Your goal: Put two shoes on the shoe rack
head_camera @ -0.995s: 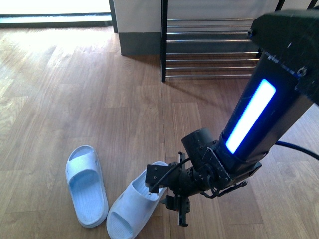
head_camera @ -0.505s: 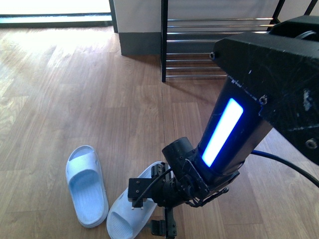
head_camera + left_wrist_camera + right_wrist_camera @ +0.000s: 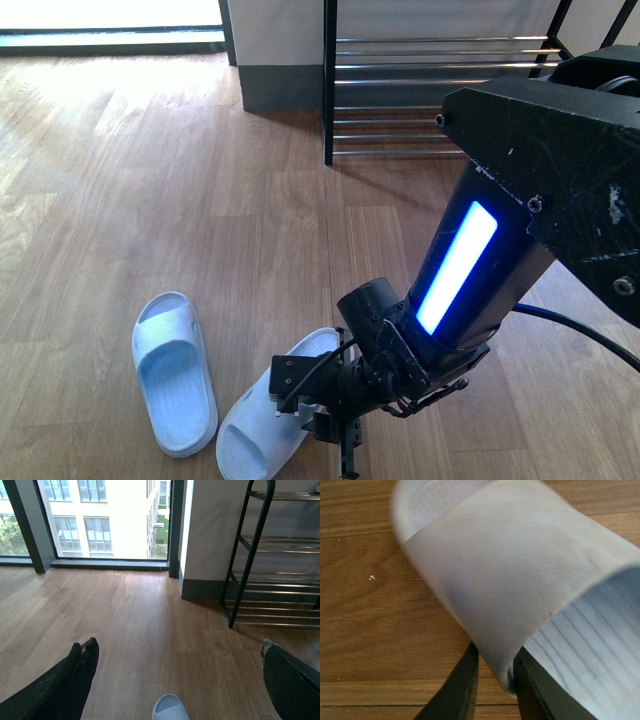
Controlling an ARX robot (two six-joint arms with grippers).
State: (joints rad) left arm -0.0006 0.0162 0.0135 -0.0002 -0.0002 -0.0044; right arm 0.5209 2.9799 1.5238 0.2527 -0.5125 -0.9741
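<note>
Now pinching the strap edge of one pale blue slide (image 3: 520,570) between the narrowed fingers of the right gripper (image 3: 495,680), low by the wood floor (image 3: 150,150). Just beside the other slide (image 3: 172,385), well short of the shoe rack (image 3: 430,95). Spread wide at the left gripper (image 3: 177,645).

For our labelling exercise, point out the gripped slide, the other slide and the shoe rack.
gripped slide (image 3: 250,438), front view, heel end of footbed
other slide (image 3: 178,400), front view, footbed
shoe rack (image 3: 329,90), front view, black upright
</note>
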